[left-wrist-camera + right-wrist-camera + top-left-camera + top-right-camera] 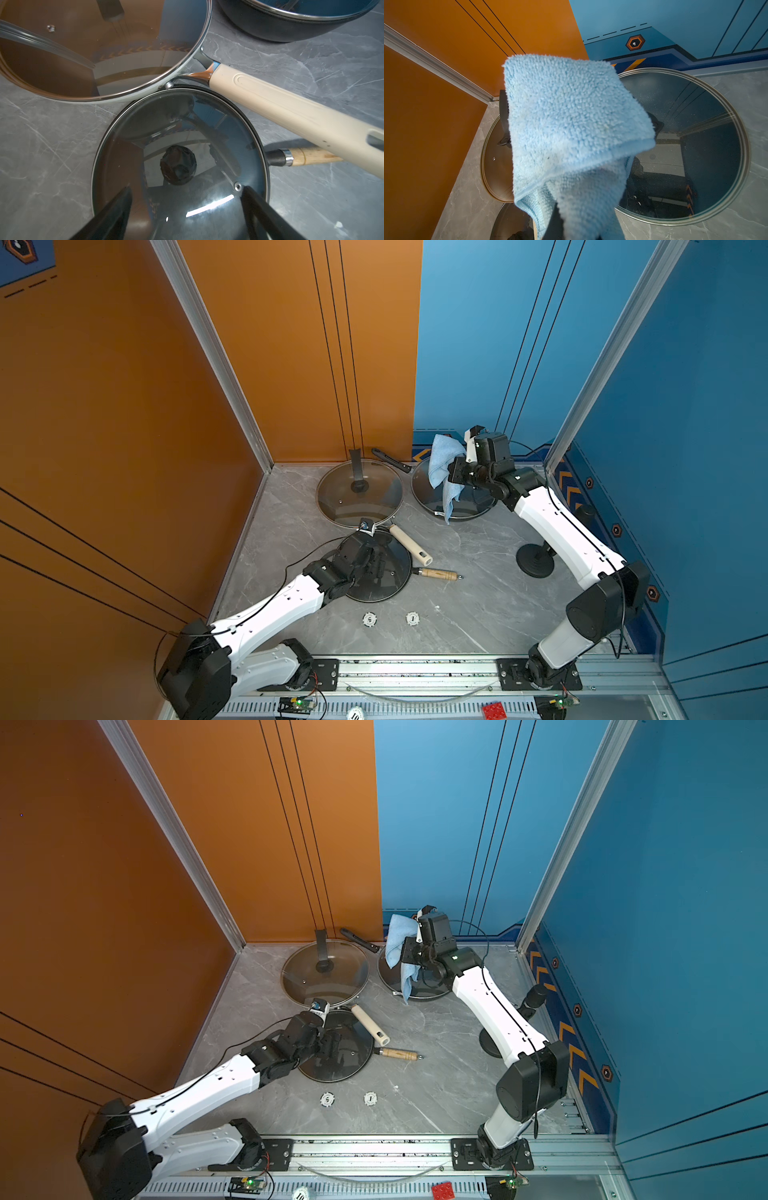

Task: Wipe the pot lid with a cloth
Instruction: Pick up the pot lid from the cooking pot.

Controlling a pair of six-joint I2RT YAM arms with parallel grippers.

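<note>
While cloth [444,466] hangs, lid [187,135] covers wood-handled pan [436,573].

Your worktop [478,605] is grey stone with marble veining. Three pans stand on it: a cream-handled pan [409,545] at the back by the orange wall, a dark pan [291,29] beside it, and a wooden-handled pan [436,573] just in front of the cream one. Near the front edge lie a white poker chip [369,619] and a second chip [412,618], side by side but apart. A black round-footed stand [535,562] sits towards the blue wall.
</note>
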